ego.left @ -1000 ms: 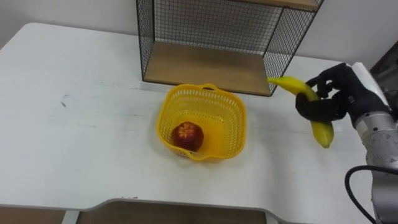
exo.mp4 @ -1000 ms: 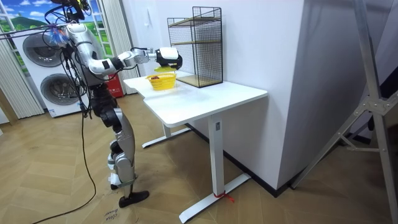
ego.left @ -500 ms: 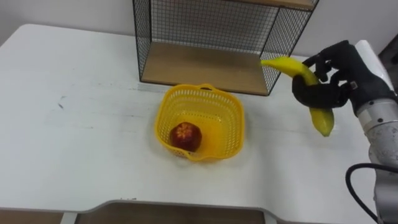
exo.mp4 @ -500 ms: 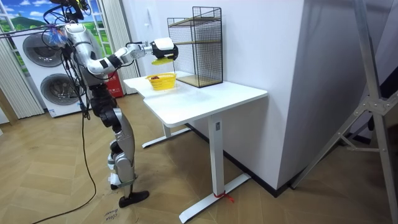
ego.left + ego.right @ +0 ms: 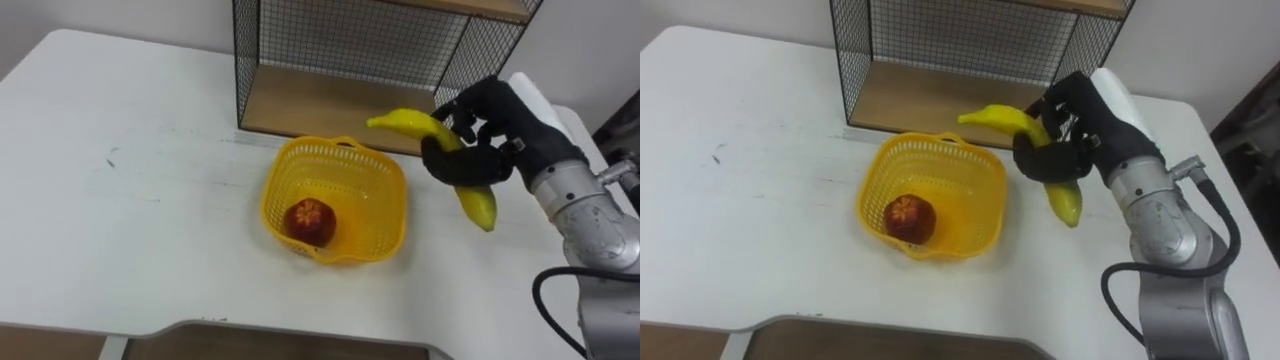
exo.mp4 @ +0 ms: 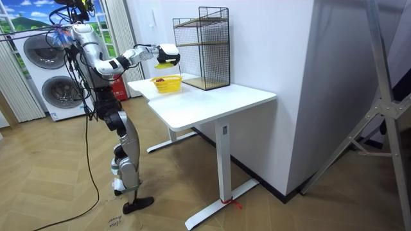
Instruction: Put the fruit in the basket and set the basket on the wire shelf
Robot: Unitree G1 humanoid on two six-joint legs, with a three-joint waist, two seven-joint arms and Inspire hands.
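Robot stands at the long side of the white table (image 5: pixel 120 250), right arm stretched out over it. In the room view, two washing machines (image 6: pixel 38 77) sit behind it.

Wire shelf (image 5: pixel 340 40): black mesh with a wooden floor, on the table at 12 o'clock from me. It carries nothing on the part I can see.

Yellow basket (image 5: pixel 277 190): on the tabletop just in front of the shelf's front edge, at 6 o'clock from it. Upright, open mouth up. No hand touches it.

Right hand (image 5: pixel 505 125): comes in from 3 o'clock and hangs in the air at about 2 o'clock from the basket, just off its right rim. The room view shows it raised above the basket, clear of the table. Its dark fingers (image 5: pixel 455 165) are wrapped tight round the banana's middle.

Banana (image 5: pixel 415 124): held in that grip, off the table and outside the basket. One end points toward 10 o'clock and shows just past the basket's far right rim, against the shelf's wooden floor. The other end hangs out below the fingers toward 5 o'clock, over bare tabletop.

Red apple (image 5: pixel 309 221): already on the basket's floor, toward its 7 o'clock side, close to the near wall.
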